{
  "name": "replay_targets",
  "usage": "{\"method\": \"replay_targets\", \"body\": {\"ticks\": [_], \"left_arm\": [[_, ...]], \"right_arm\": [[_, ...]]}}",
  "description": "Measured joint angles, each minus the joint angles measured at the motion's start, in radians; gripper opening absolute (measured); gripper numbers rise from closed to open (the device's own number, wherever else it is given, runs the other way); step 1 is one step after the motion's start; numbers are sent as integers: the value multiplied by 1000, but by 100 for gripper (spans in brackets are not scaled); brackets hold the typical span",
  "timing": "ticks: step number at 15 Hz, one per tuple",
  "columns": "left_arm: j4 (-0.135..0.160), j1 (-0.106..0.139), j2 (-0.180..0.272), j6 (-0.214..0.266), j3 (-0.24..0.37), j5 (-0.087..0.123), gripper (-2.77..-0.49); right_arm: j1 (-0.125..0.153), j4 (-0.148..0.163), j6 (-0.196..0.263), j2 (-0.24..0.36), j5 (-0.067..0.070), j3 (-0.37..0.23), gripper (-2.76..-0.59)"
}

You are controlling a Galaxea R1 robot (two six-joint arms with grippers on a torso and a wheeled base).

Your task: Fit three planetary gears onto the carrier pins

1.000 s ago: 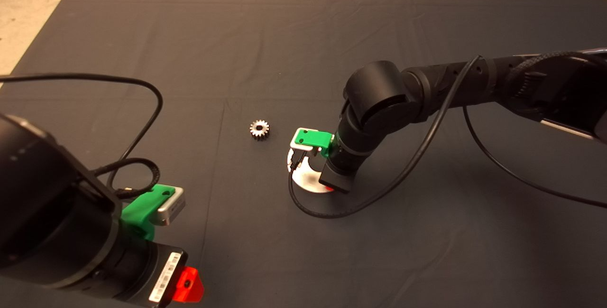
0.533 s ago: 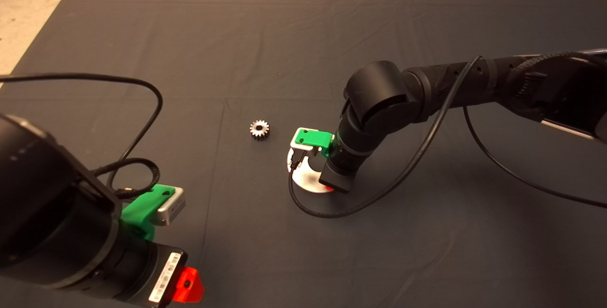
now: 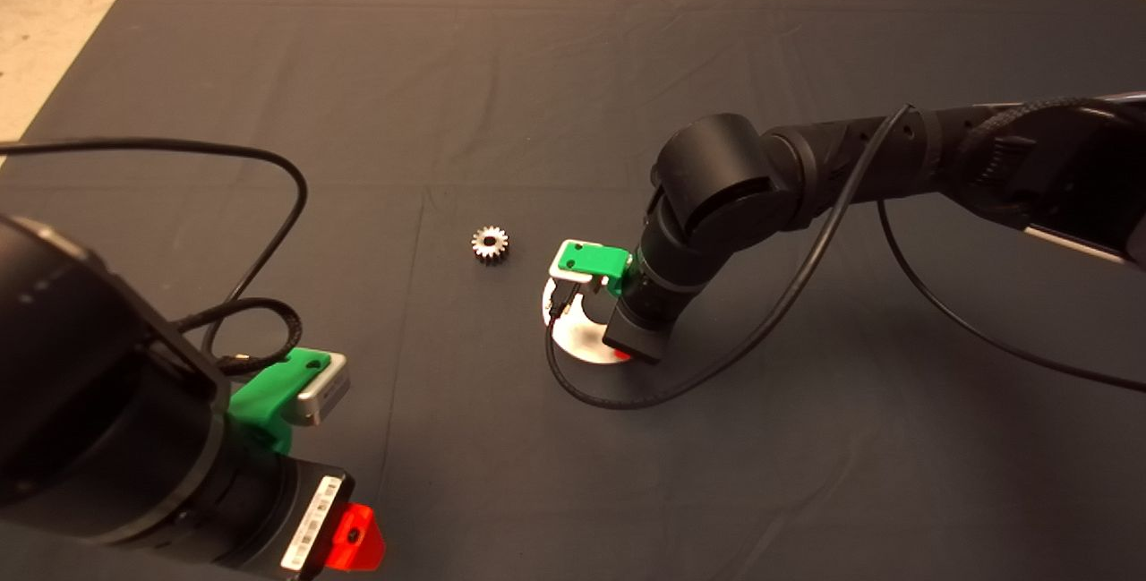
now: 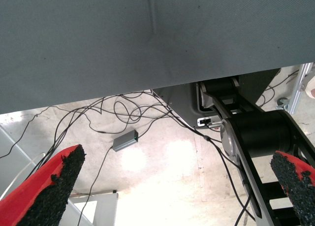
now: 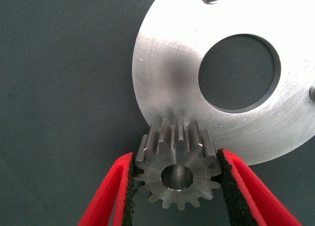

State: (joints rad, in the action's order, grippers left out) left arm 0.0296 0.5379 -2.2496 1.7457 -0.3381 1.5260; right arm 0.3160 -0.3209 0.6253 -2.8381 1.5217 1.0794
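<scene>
The right gripper (image 5: 178, 179) clamps one planetary gear (image 5: 177, 166) over the rim of the round disc (image 5: 167, 78), a second gear (image 3: 490, 243) lies just beside that disc, and the left gripper (image 4: 177, 186) waits open, well apart from it.

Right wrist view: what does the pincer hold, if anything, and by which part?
The right pincer holds a gear by its toothed rim, one pad on each side, over the disc's edge.
</scene>
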Motion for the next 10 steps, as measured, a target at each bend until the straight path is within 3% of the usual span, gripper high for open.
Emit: {"method": "replay_targets", "body": {"ticks": [10], "left_arm": [[0,0,0,0,0,0,-51]], "right_arm": [[0,0,0,-2,0,-2,-231]]}}
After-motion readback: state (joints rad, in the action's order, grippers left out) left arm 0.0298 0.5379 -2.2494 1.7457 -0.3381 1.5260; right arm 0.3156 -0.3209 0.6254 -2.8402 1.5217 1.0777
